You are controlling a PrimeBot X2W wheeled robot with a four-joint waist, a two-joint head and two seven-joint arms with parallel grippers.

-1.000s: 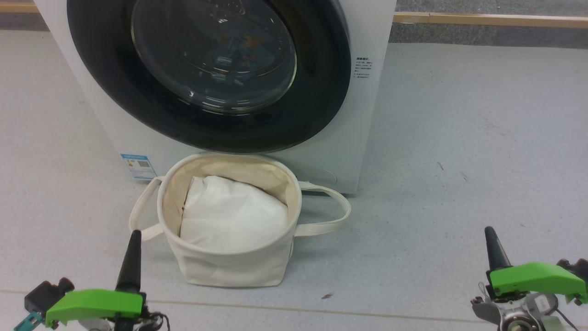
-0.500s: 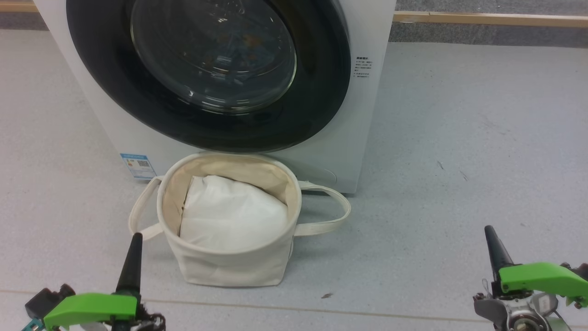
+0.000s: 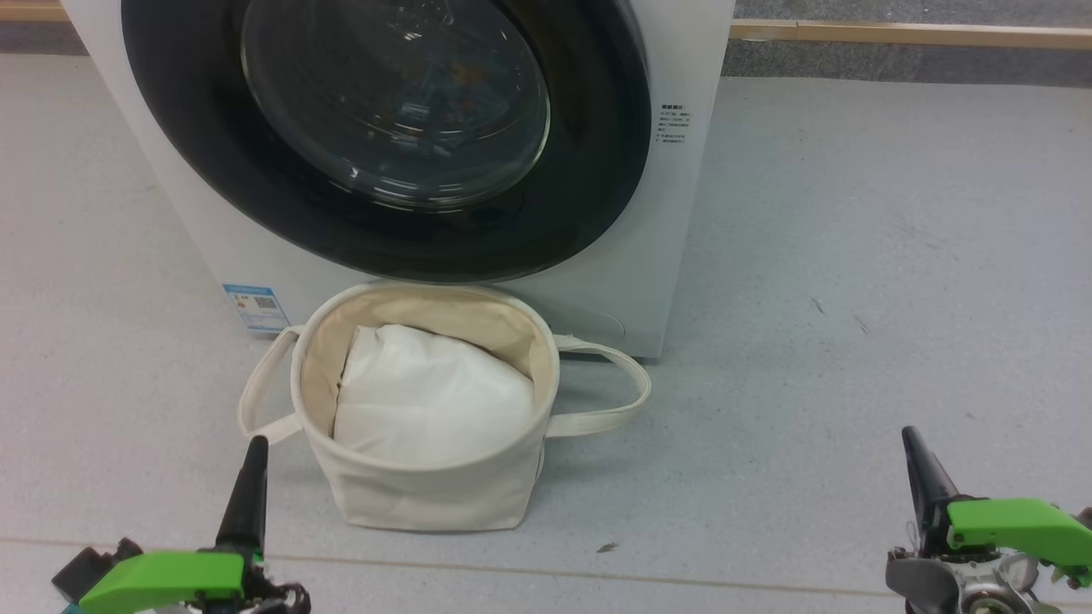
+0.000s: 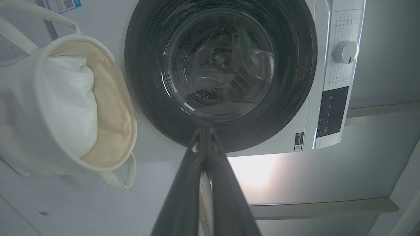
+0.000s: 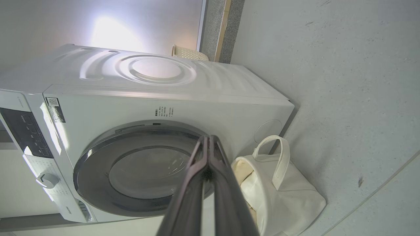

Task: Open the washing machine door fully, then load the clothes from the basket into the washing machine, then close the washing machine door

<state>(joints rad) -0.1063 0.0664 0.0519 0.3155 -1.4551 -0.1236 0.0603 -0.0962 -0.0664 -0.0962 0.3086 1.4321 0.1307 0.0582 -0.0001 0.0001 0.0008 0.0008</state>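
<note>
At the near left, the left gripper (image 3: 254,448) hovers over the grey floor (image 3: 853,256), its two dark fingers pressed together into one point and holding nothing; the left wrist view shows the same closed tips (image 4: 205,131). Just beyond it and to the right, the basket (image 3: 426,499) stands upright on the floor. One loop handle (image 3: 256,388) droops to the left and the other (image 3: 614,401) to the right. A plain white bundle (image 3: 426,392) lies inside, leaning towards the near left of the tub.

The far side of the basket stands close against the front of the washing machine (image 3: 674,256), which has a small blue label sticker (image 3: 254,307) at its lower left corner. Above the basket, the washing machine door (image 3: 597,170) is slightly ajar. Behind its glass bowl (image 3: 392,102) are a few orange-brown flecks (image 3: 465,78), too dim to identify.

At the near right, well apart from the basket, the right gripper (image 3: 913,443) is also over bare floor. Its fingers are closed on nothing, as the right wrist view confirms (image 5: 208,139).
</note>
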